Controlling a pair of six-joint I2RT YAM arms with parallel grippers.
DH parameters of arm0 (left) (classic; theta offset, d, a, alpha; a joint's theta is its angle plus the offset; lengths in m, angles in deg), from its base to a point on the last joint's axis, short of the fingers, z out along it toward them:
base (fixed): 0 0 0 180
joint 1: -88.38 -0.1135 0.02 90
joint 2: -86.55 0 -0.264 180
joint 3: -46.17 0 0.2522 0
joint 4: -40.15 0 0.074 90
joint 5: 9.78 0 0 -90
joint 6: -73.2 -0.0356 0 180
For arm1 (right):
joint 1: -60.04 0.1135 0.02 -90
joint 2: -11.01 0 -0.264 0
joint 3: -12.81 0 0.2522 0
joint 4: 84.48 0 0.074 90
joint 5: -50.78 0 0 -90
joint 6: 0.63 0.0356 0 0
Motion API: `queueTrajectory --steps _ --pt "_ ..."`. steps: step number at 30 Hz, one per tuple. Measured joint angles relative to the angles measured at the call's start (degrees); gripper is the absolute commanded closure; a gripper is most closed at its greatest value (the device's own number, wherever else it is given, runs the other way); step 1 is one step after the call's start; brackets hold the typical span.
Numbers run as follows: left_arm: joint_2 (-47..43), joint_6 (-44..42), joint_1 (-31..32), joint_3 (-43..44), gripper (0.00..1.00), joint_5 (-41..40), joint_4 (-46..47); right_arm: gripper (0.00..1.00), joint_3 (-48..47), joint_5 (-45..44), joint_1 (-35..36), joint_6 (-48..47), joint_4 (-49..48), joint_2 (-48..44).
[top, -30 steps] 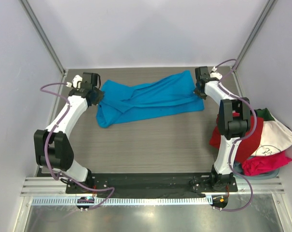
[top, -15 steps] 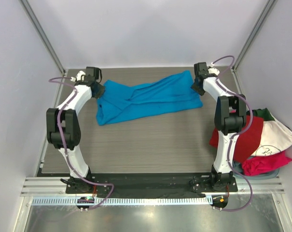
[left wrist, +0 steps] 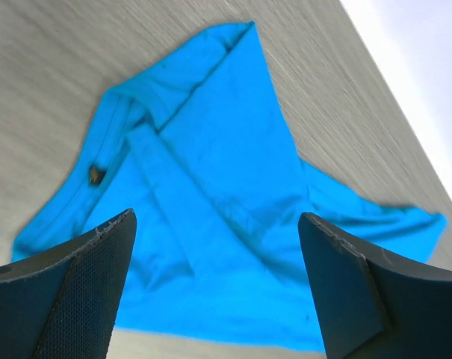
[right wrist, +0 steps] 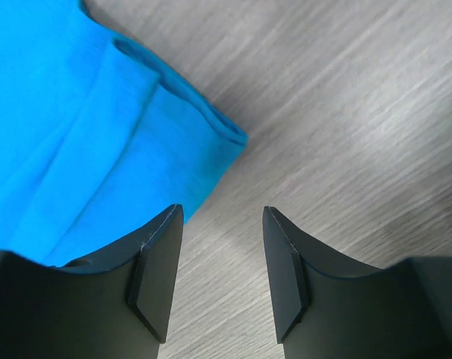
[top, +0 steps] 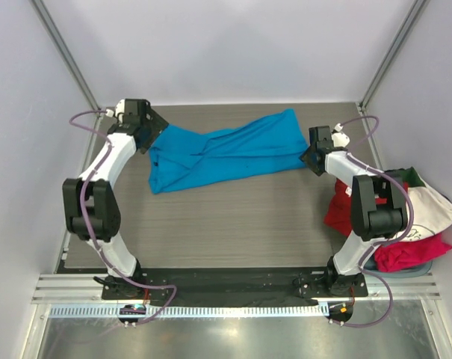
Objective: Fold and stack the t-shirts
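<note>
Blue t-shirt (right wrist: 76, 127): seen filling the upper left, laid flat on the worktop, with soft lengthwise folds running toward its corner.
Hem corner: a doubled, rounded edge is seen at the blue t-shirt's lower right corner, lying on bare wood.
Worktop (right wrist: 345, 112): grey wood grain is shown to the right of and below the blue t-shirt.
Right pincer (right wrist: 220, 221): held just below the blue t-shirt's corner, jaws parted, nothing gripped; only bare worktop is seen in the gap.
Fingers (right wrist: 155, 277): two dark ones are seen. The one nearer the blue t-shirt overlaps its edge in the picture, and contact cannot be told. The other is set clear of the blue t-shirt.
</note>
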Motion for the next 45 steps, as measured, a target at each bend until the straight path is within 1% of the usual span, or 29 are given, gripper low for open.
queueTrajectory --steps 3,6,8,12,16,18,19,22,23,26,27,30,33,37,38,39,41,44,45 --pt "-8.0 0.3 0.0 -6.1 0.10 0.4 0.6 0.47 2.8 0.3 0.0 1.7 -2.4 -0.6" --pt "-15.4 1.5 0.1 -13.2 0.10 1.2 1.7 0.45 3.1 0.6 -0.1 2.9 -4.0 0.6" --pt "-18.8 2.1 0.1 -17.3 0.10 1.7 2.0 0.44 2.8 0.6 -0.2 3.4 -5.0 1.7" --pt "-22.9 3.5 0.1 -24.6 0.11 2.8 3.1 0.44 1.2 0.5 -0.4 3.7 -6.0 4.5" --pt "-24.7 4.6 0.1 -28.9 0.16 3.8 3.2 0.48 -0.8 0.0 -0.4 4.2 -6.5 6.4" --pt "-25.2 4.9 0.1 -30.4 0.16 4.3 3.4 0.54 -1.1 -0.5 -0.5 4.7 -6.8 6.8" --pt "-25.4 5.0 0.1 -31.1 0.18 4.5 3.4 0.70 -1.1 -0.9 -0.5 4.9 -6.8 6.8" --pt "-25.6 5.0 0.1 -33.5 0.19 5.2 3.5 0.99 -1.2 -1.7 -0.6 5.7 -6.7 7.3" --pt "-25.6 5.0 0.1 -34.1 0.19 5.3 3.4 0.99 -1.2 -1.8 -0.7 5.8 -6.6 7.4" --pt "-25.3 4.5 0.2 -35.5 0.27 5.6 3.4 0.99 -0.7 -2.3 -0.9 6.8 -6.3 7.4" --pt "-25.0 4.3 0.3 -35.7 0.36 5.6 3.4 0.99 -0.2 -2.5 -1.0 6.9 -6.3 7.2" --pt "-23.3 2.8 0.4 -35.9 0.46 5.6 3.5 0.99 2.8 -3.6 -1.0 7.0 -6.3 4.9" --pt "-22.1 1.4 0.4 -36.2 0.49 5.6 4.2 0.99 5.3 -4.4 -1.0 6.9 -5.1 1.8" --pt "-21.8 0.1 0.5 -37.8 0.48 5.6 5.7 0.99 6.0 -4.6 -1.1 6.7 -5.0 0.0" --pt "-21.8 -0.1 0.5 -38.3 0.49 5.5 6.2 0.99 6.0 -4.6 -1.1 6.7 -5.0 0.0" --pt "-21.7 -0.3 0.6 -38.8 0.53 5.4 6.5 0.99 6.1 -4.5 -1.1 6.7 -5.0 0.0" --pt "-21.1 -0.7 0.7 -39.2 0.53 5.0 7.0 0.99 6.3 -4.5 -1.1 6.6 -4.9 0.0" --pt "-19.2 -1.8 0.7 -39.1 0.58 4.4 7.9 0.99 6.3 -4.3 -1.1 6.5 -4.9 0.0" --pt "-18.3 -2.1 0.7 -39.1 0.61 4.2 8.2 0.99 6.3 -4.3 -1.1 6.4 -5.0 0.0"
